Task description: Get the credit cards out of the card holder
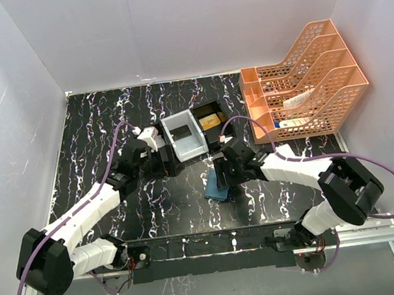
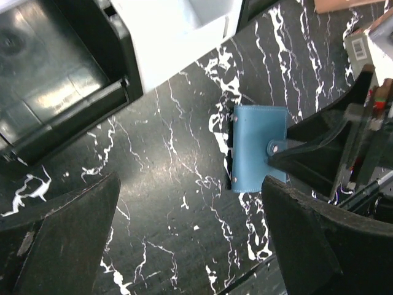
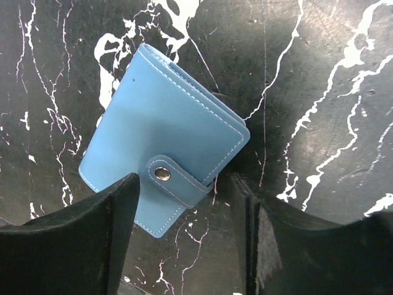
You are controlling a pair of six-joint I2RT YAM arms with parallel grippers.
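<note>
The blue card holder (image 1: pixel 217 187) lies flat on the black marbled table, folded shut with its snap tab fastened. It also shows in the left wrist view (image 2: pixel 258 147) and the right wrist view (image 3: pixel 159 129). No credit cards show at the holder; its inside is hidden. My right gripper (image 1: pixel 228 169) is open just above it (image 3: pixel 184 209), jaws straddling the tab corner without touching. My left gripper (image 1: pixel 167 164) is open and empty (image 2: pixel 190 215), over bare table left of the holder, next to the tray.
A black-and-white three-compartment tray (image 1: pixel 179 117) stands behind the grippers; a gold-tan flat thing (image 1: pixel 210 121) lies in its right black compartment. An orange mesh file rack (image 1: pixel 310 77) stands at the back right. White walls enclose the table.
</note>
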